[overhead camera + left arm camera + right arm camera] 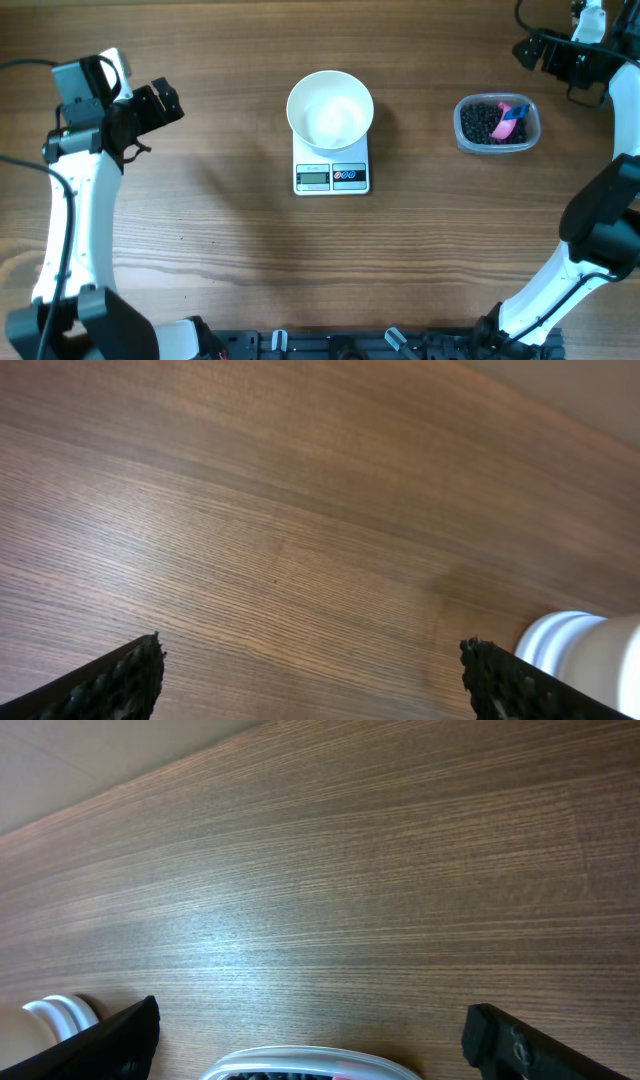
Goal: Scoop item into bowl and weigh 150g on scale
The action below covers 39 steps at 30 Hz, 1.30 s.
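White bowl sits on the scale at upper centre. We locate the black beans in the clear tub, upper right, with a pink scoop. We read left gripper and right gripper spread wide, gripping nothing.

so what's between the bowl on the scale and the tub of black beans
Nothing: in the overhead view only bare wooden table lies between the bowl and the clear tub.
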{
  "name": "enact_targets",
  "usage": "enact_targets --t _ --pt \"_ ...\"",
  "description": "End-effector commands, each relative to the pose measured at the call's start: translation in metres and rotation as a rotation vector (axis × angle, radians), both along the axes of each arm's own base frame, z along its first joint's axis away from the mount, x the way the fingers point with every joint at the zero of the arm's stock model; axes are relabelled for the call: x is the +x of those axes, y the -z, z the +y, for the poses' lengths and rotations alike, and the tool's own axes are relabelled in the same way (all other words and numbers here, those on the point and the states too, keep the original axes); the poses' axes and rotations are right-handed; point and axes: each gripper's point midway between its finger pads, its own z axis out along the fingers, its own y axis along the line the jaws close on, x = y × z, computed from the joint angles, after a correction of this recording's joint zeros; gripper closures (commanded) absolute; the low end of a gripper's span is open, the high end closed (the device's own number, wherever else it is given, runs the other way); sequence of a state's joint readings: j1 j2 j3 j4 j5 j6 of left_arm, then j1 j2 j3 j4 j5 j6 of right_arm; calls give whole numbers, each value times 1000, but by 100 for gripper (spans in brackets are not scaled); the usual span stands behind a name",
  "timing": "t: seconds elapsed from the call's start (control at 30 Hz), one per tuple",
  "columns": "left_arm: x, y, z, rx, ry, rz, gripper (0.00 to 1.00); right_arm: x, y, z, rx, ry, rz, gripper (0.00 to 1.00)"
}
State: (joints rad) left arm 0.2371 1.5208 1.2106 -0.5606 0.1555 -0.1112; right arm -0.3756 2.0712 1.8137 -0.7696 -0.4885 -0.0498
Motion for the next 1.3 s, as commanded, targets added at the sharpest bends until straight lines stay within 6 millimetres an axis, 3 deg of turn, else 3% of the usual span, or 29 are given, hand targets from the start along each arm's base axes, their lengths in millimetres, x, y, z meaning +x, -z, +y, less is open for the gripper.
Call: enact_targets --t 0.0,1.17,1.27 --pt "5 13 3 -11 -10 20 0 4 0 0 -9 0 -3 0" --pt "5 17 9 14 -33 33 0 4 0 0 -9 0 -3 0" --pt "4 17 -10 -54 38 31 0 4 0 0 -9 0 -3 0"
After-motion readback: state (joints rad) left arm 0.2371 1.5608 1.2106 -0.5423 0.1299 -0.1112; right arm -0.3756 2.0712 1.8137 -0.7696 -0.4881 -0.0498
